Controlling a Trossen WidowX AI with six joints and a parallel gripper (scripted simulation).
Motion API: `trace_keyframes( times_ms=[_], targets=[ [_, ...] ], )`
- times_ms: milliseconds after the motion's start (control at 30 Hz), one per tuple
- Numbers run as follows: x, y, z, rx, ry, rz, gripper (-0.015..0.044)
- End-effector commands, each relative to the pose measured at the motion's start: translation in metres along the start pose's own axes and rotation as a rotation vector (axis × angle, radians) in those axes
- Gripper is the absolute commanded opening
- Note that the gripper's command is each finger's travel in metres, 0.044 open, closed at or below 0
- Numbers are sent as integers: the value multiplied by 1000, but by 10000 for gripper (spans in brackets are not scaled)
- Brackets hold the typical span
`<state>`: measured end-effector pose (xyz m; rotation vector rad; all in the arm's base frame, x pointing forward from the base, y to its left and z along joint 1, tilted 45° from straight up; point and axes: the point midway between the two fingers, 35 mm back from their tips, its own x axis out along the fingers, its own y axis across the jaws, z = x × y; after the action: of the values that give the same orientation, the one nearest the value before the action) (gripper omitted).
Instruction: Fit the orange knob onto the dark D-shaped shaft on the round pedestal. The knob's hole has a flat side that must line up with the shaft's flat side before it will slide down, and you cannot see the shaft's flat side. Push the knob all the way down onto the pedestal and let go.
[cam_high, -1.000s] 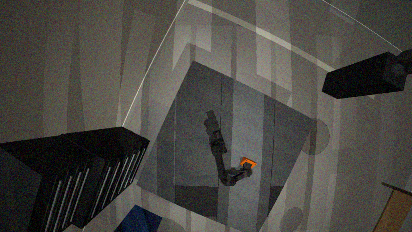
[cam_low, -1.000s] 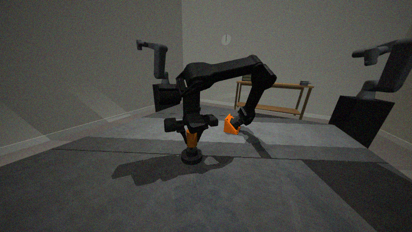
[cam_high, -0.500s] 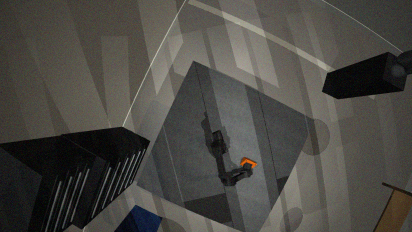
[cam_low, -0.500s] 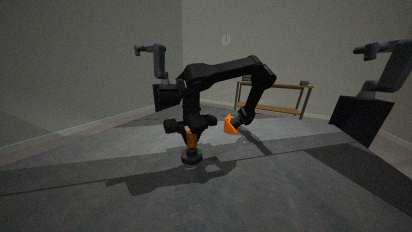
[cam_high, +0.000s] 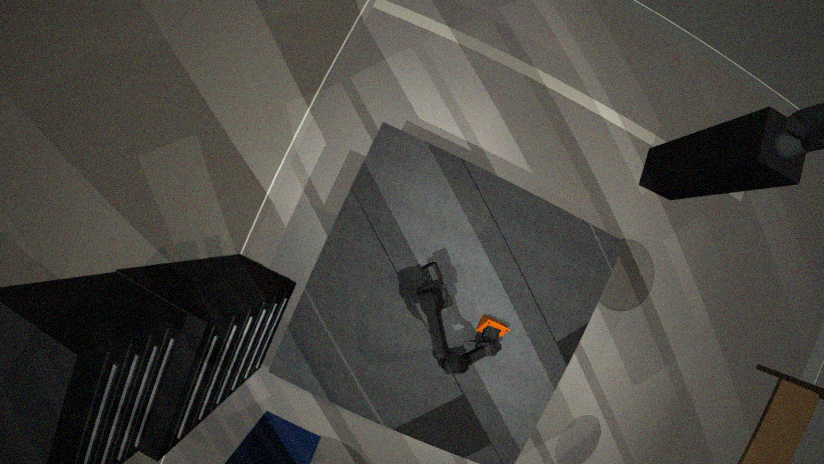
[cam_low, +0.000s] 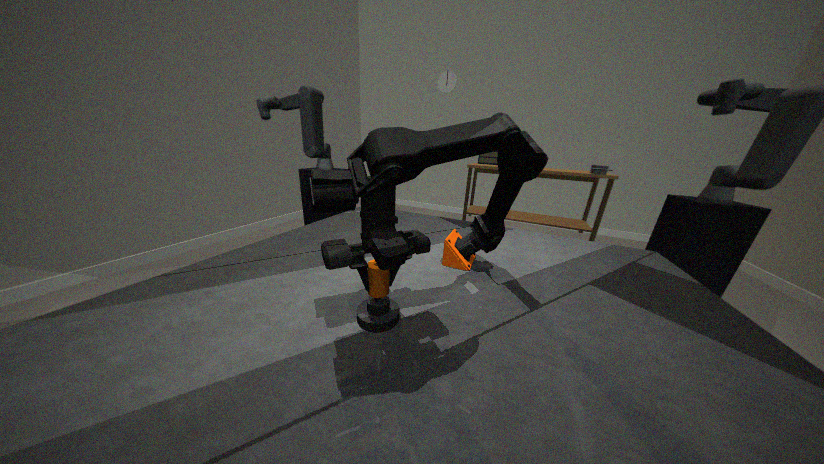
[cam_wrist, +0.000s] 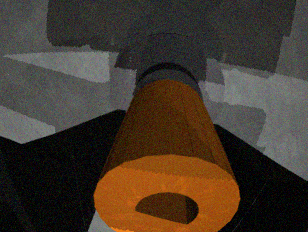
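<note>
The orange knob is upright between the fingers of my gripper, which is shut on it. The knob stands over the round pedestal. A short dark cylindrical part of the pedestal shows between the knob's lower end and the wide base. Whether the lower end touches it or sits slightly above it cannot be told. In the wrist view the D-shaped hole in the knob's top has its flat side toward the bottom of the picture. The shaft's flat side is hidden.
The arm's orange base bracket stands behind the pedestal, to its right in the exterior view. Dark shadows of the arm lie around the pedestal. A wooden bench and two other arms on dark stands are farther back.
</note>
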<state>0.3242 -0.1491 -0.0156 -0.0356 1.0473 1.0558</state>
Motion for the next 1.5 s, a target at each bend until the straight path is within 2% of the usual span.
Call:
trace_keyframes(
  times_ms=[0, 233, 1033, 1267, 1467],
  targets=[
    [-4, -1, 1, -13, -3, -5, 0],
    [-4, -2, 0, -213, -2, -5, 0],
    [-4, -1, 2, -213, -3, -5, 0],
    [-5, -2, 2, -412, -2, -5, 0],
    [-2, -2, 1, -423, -2, -5, 0]
  ],
)
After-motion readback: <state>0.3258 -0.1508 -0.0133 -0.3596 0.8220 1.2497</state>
